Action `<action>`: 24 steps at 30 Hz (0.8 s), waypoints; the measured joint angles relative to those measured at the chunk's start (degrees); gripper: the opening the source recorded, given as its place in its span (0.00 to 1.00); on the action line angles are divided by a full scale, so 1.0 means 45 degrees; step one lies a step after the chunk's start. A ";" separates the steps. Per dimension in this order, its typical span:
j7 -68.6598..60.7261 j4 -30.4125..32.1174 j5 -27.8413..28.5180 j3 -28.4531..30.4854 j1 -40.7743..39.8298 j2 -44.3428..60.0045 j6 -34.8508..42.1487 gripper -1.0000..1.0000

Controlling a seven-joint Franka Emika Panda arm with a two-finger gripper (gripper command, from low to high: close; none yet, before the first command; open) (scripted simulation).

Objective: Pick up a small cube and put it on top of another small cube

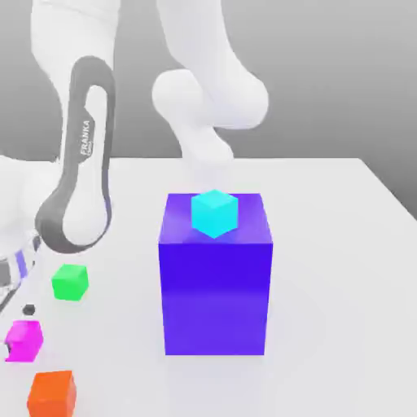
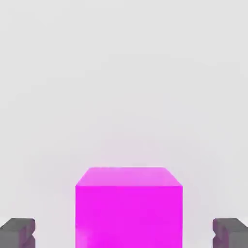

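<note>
In the exterior view, my gripper (image 1: 16,330) is standing at the small magenta cube (image 1: 24,340), which is sitting on the white table (image 1: 326,285). The green cube (image 1: 71,282) is lying near the magenta cube, and the orange cube (image 1: 52,395) is resting near it too, on the side nearer the camera. Well apart from it, toward the exterior view's right, the big blue block (image 1: 215,297) is carrying the cyan cube (image 1: 215,213). No small cube is standing on another small one.

In the hand view, I am holding my fingers (image 2: 18,233) open, one on each side of the magenta cube, with a gap showing at either flank. The approach is looking nearly done; gripping, lifting, carrying, stacking and releasing are all remaining.
</note>
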State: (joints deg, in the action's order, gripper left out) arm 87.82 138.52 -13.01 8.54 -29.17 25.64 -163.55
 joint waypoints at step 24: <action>0.5788 0.5666 0.4319 0.1873 -0.1515 -0.7945 0.2063 0.00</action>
State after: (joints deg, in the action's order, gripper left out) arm 113.87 164.02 6.43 16.97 -35.99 -10.12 -154.26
